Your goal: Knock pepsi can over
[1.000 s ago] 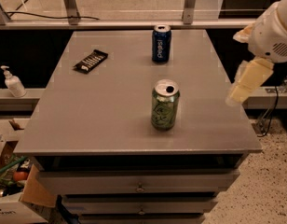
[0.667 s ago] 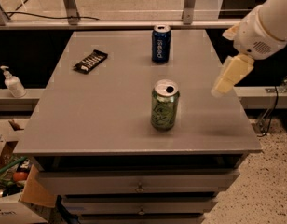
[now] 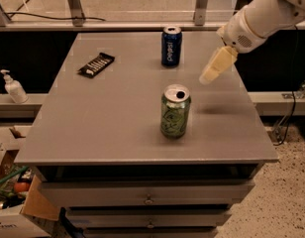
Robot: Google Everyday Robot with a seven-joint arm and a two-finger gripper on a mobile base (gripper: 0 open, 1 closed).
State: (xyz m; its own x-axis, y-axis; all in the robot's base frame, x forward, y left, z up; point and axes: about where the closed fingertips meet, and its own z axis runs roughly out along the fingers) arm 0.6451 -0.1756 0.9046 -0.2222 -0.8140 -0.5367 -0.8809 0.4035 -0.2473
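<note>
Over table (image 3: 93, 113) right side: claw (image 3: 209, 76) hovering, grip cannot tell | pepsi can (image 3: 171, 46) upright, seemingly apart.

The cream-coloured gripper (image 3: 209, 76) hangs over the right part of the grey flat tabletop (image 3: 108, 128), to the right of the upright dark blue pepsi can with the silver top (image 3: 171, 46). Only bare surface lies between them. The green aluminium drink can (image 3: 175, 111) stands upright nearer the front edge, well apart from the blue one and below that stretch. The flat black snack packet (image 3: 96, 65) lies on the far left. Grey metal posts (image 3: 202, 4) rise just behind the far edge.
</note>
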